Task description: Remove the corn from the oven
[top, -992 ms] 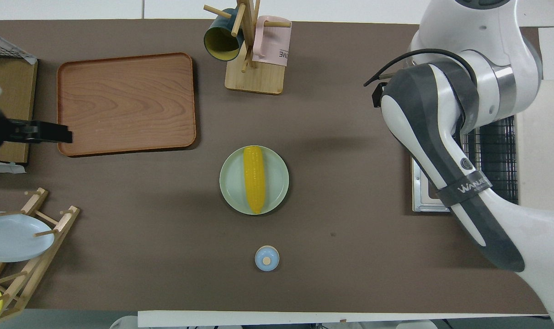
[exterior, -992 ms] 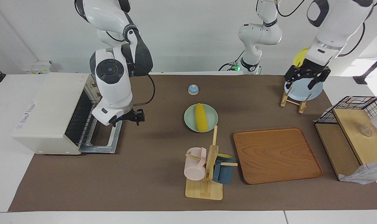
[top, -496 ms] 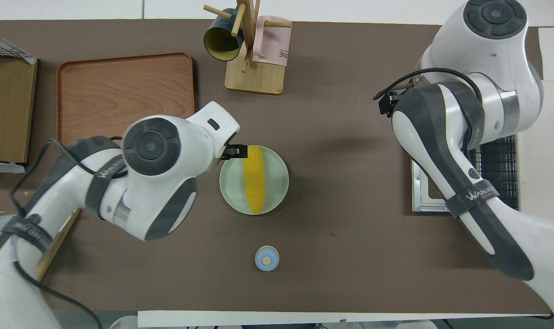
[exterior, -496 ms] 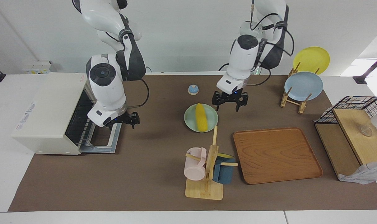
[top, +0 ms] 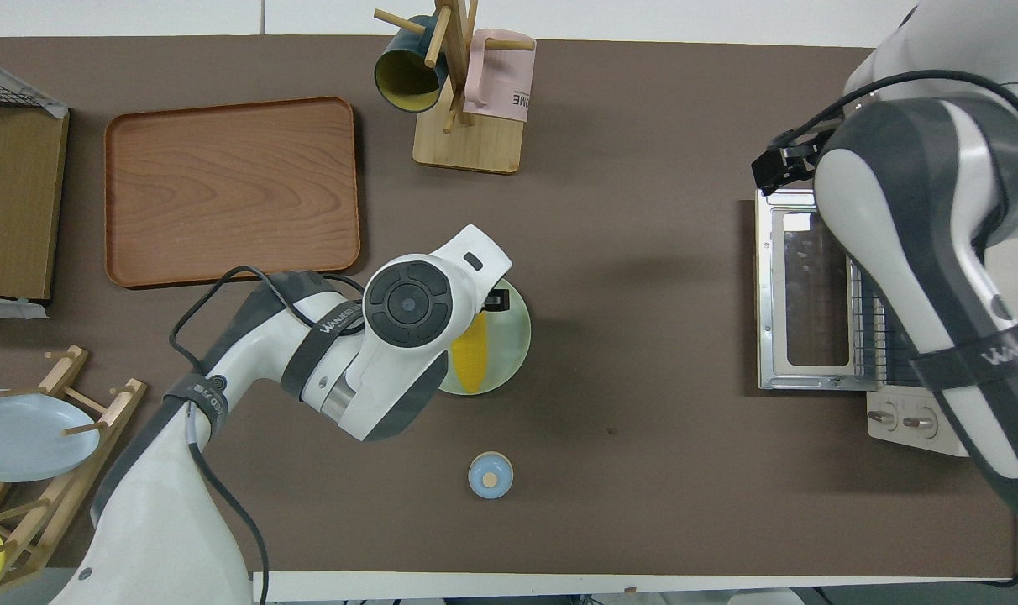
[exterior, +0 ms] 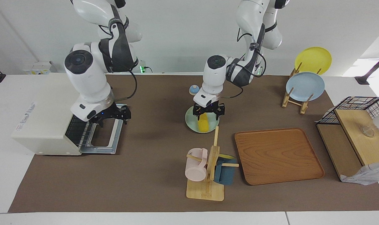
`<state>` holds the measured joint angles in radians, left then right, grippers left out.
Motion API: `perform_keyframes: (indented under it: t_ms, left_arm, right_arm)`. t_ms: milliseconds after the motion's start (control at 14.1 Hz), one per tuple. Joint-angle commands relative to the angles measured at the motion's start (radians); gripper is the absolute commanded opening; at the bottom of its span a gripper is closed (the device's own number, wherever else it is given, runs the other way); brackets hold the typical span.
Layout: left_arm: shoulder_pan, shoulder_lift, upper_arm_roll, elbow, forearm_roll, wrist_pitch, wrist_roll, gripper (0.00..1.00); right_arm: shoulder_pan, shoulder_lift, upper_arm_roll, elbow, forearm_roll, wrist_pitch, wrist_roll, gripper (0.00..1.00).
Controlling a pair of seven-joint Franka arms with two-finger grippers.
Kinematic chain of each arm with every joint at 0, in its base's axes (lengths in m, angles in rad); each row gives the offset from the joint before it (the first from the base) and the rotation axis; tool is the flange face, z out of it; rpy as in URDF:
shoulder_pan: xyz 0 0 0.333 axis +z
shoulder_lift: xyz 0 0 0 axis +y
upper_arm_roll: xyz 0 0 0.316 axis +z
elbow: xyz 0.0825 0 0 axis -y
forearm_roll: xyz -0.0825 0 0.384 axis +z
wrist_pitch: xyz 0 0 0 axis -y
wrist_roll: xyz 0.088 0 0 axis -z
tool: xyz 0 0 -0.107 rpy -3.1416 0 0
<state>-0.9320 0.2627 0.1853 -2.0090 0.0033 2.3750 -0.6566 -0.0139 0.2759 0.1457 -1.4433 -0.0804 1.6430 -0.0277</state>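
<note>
Jaws are standing spread on both arms: your left gripper (exterior: 208,112) is hanging straight over the corn (exterior: 204,123), which is lying on the green plate (exterior: 191,122), long axis running toward and away from the robots. Your right gripper (exterior: 113,115) is hovering over the oven (exterior: 42,115) door, pinching nothing. One corn, one oven.
</note>
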Motion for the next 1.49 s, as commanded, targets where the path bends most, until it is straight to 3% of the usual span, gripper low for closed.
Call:
perform_keyframes:
  t_ms: [0, 71, 142, 213, 283, 496, 780, 992, 1134, 1417]
  left_arm:
    - [-0.039, 0.049, 0.020, 0.004, 0.001, 0.052, -0.046, 1.00]
    - [-0.044, 0.050, 0.020, 0.001, 0.001, 0.055, -0.046, 0.97]
    - [-0.044, 0.052, 0.020, -0.004, 0.001, 0.055, -0.047, 0.79]
    - [-0.044, 0.050, 0.020, -0.002, 0.001, 0.044, -0.061, 0.34]
    - [-0.042, 0.050, 0.022, 0.004, 0.001, 0.038, -0.072, 0.00]
    - [0.005, 0.027, 0.031, 0.087, 0.001, -0.075, -0.049, 0.00]
    - [0.206, -0.014, 0.032, 0.248, 0.001, -0.287, 0.197, 0.00]
    - [0.385, 0.030, 0.029, 0.282, 0.001, -0.219, 0.389, 0.00]
    - [0.484, 0.105, 0.028, 0.302, -0.019, -0.180, 0.558, 0.00]
    - [0.571, 0.239, 0.028, 0.377, -0.097, -0.082, 0.730, 0.00]
  right_arm:
    - [-0.058, 0.008, 0.011, 0.090, 0.024, -0.103, -0.090, 0.98]
    - [-0.061, 0.008, 0.011, 0.109, 0.022, -0.120, -0.100, 0.98]
    - [-0.061, 0.008, 0.009, 0.110, 0.021, -0.127, -0.100, 0.98]
    - [-0.061, 0.006, 0.009, 0.110, 0.019, -0.127, -0.100, 0.98]
    - [-0.061, 0.006, 0.009, 0.109, 0.019, -0.127, -0.100, 0.98]
    - [-0.057, 0.006, 0.009, 0.109, 0.019, -0.120, -0.097, 0.98]
    - [-0.046, 0.006, 0.009, 0.106, 0.025, -0.117, -0.092, 0.98]
    - [-0.038, 0.006, 0.012, 0.103, 0.025, -0.115, -0.071, 0.98]
    - [-0.034, 0.006, 0.018, 0.098, 0.025, -0.112, -0.054, 0.98]
    - [-0.011, 0.000, 0.018, 0.083, 0.025, -0.104, -0.043, 0.98]
